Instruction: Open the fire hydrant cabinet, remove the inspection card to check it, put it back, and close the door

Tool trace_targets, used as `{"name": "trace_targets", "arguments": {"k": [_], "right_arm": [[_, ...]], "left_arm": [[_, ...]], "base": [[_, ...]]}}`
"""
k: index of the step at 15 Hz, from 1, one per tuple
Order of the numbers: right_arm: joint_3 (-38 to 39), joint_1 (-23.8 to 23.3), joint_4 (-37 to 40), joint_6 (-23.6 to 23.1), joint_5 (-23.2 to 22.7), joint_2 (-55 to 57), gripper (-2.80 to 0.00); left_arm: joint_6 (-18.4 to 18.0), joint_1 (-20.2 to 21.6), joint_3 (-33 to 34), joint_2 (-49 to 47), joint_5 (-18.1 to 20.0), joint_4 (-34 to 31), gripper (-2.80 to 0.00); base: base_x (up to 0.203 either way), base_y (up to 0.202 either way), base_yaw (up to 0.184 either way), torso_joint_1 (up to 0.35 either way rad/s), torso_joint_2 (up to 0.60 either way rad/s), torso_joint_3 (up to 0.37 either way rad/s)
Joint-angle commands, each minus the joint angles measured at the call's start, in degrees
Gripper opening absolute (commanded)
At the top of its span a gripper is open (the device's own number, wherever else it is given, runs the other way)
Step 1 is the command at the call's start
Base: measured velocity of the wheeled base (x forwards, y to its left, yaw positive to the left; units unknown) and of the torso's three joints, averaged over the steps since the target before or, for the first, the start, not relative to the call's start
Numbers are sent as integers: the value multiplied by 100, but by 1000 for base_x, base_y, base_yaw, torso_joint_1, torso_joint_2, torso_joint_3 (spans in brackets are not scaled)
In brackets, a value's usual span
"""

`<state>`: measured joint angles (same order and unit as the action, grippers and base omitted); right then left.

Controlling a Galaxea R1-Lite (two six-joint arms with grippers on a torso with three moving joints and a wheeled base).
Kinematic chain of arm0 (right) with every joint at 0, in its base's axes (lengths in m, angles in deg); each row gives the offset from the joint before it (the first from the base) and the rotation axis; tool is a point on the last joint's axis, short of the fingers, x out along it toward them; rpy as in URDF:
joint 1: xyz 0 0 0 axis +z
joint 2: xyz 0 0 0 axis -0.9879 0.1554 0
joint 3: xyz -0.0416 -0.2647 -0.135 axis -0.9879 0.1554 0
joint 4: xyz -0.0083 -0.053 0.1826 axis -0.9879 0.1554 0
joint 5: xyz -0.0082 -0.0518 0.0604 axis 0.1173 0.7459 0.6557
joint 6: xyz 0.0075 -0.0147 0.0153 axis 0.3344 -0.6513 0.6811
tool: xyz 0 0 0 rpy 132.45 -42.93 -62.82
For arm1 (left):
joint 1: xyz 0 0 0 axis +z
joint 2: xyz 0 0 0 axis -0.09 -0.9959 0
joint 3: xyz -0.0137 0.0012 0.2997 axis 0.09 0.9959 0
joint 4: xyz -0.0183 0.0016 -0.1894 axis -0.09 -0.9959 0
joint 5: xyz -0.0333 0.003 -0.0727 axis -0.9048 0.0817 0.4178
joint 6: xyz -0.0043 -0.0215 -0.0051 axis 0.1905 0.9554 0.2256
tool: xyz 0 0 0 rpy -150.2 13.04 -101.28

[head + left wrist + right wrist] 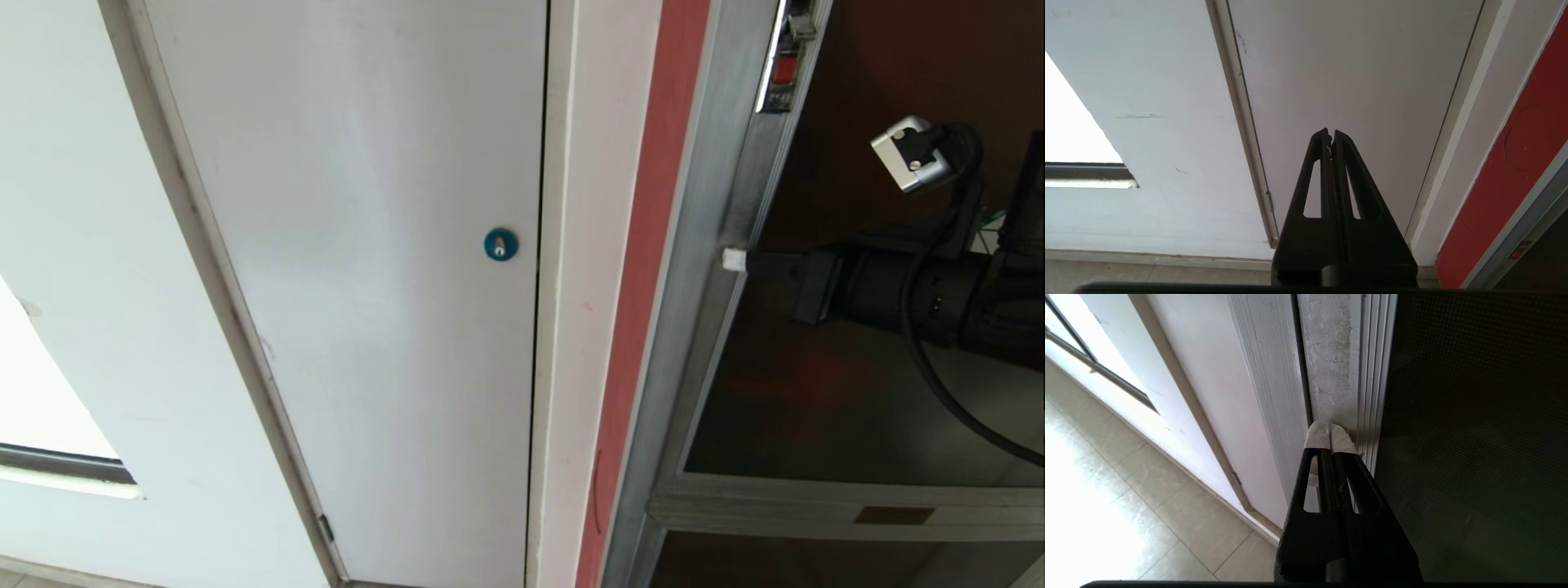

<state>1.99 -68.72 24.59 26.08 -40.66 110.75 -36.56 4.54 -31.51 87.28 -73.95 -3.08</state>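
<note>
Against the silver frame edge of the door (735, 204), the right claw (734, 260) presses, fingers together; left claw (1331, 136) idles, closed.

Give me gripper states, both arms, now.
Left gripper: shut, empty, facing the white door.
Right gripper: shut, empty, tips at the door frame edge.

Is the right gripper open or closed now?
Closed: the right gripper has its white-tipped fingers pressed together, against the silver aluminium-framed door.
</note>
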Motion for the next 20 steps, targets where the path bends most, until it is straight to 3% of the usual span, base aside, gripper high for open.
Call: {"name": "trace_targets", "arguments": {"k": [1,10,14,20], "right_arm": [[70,6,-28,5,6,-116,-280],[261,11,0,-12,-27,-956,-280],[443,223,46,-4,-64,-1378,-280],[-138,453,159,5,-47,-1603,-280]], "left_arm": [[0,1,70,1,0,3,-280],[0,1,70,1,0,3,-280],[0,1,70,1,0,3,-280],[0,1,70,1,0,3,-280]], "base": [[0,0,0,0,0,0],[0,0,0,0,0,0],[0,0,0,0,0,0],[0,0,0,0,0,0]]}}
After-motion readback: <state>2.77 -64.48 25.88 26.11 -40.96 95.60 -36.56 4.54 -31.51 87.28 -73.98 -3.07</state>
